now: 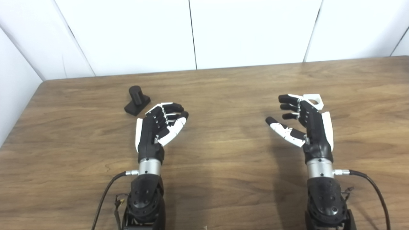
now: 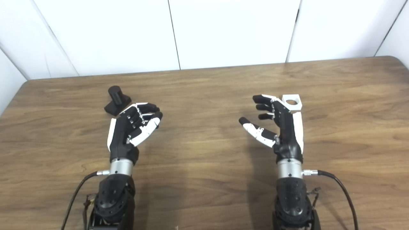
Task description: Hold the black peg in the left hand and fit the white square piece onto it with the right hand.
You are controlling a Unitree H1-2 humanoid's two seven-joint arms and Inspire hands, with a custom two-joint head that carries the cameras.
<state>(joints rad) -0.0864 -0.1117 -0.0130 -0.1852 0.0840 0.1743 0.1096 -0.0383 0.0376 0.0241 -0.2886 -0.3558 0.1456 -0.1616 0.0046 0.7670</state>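
The black peg (image 1: 137,99), a short cylinder on a flat square base, stands on the wooden table (image 1: 223,179) at the left. My left hand (image 1: 158,127) hovers just to its right and nearer to me, fingers curled but apart, holding nothing. The white square piece (image 1: 314,100) with a round hole lies on the table at the right. My right hand (image 1: 303,123) is in front of it and partly hides it, fingers spread, thumb stretched leftward, nothing in its grasp.
White wall panels (image 1: 191,32) rise behind the table's far edge. The table's left edge (image 1: 19,118) runs well away from the peg's side. Black cables (image 1: 374,188) trail from both wrists near the bottom.
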